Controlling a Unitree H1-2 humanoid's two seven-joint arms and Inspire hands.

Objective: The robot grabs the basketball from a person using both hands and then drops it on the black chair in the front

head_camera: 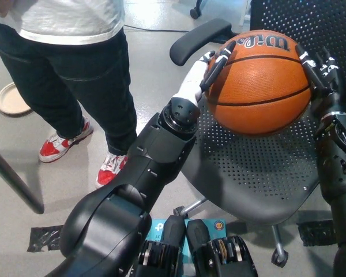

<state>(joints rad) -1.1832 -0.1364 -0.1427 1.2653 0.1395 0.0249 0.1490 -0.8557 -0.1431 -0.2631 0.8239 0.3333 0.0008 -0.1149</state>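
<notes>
An orange basketball [259, 83] with black lettering hangs just above the perforated seat of the black chair [254, 173]. My white left hand [205, 75] presses on its left side, fingers spread over the ball. On the ball's right side my black right hand [320, 72] presses in the same way. Both hands clamp the ball between them. Whether the ball's underside touches the seat is hidden from me.
A person in dark jeans [75, 75] and red-and-white shoes [60, 144] stands at the left, close to the chair. The chair's armrest [199, 40] and mesh backrest [300, 23] lie behind the ball. A round plate [11, 98] lies on the floor far left.
</notes>
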